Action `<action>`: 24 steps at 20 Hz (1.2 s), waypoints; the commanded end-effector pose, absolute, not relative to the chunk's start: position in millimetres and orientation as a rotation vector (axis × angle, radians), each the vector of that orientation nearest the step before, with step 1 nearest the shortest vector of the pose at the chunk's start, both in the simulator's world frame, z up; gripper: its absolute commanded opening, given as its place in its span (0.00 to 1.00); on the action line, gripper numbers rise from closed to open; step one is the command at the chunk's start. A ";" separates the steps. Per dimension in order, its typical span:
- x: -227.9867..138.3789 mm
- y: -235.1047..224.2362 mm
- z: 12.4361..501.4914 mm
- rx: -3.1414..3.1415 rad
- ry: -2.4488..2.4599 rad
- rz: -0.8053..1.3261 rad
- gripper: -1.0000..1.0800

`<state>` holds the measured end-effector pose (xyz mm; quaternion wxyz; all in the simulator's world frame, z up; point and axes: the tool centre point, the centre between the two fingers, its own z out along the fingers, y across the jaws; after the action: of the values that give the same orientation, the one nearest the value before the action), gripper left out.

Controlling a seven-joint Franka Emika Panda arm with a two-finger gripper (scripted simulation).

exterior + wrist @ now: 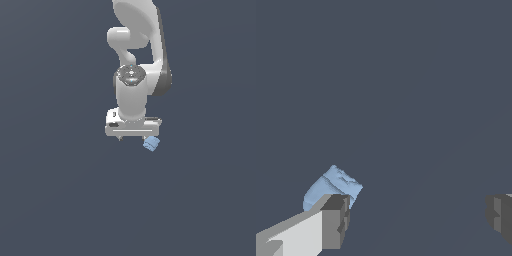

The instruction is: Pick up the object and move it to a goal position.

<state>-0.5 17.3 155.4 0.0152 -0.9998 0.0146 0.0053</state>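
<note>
The gripper (416, 220) hangs with jaws spread wide and nothing between them, one finger (335, 222) in the wrist view's lower left, the other at its right edge. The object (332, 187), a small light-blue chunk, sits just behind that lower-left finger, outside the gap, not clearly touching. In the exterior view it lies just below centre, at the gripper's lower right corner. It looks rigid and light, with uneven faces, so it may twist; I'd centre over it and pinch its flattest opposite sides.
</note>
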 end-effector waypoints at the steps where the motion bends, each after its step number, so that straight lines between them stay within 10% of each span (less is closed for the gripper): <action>1: -0.5 17.3 155.4 -3.111 0.045 0.016 0.96; 24: -10.5 7.2 137.7 -3.135 0.188 0.061 0.96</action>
<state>-9.6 3.1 139.6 0.0005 -0.9984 0.0522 0.0199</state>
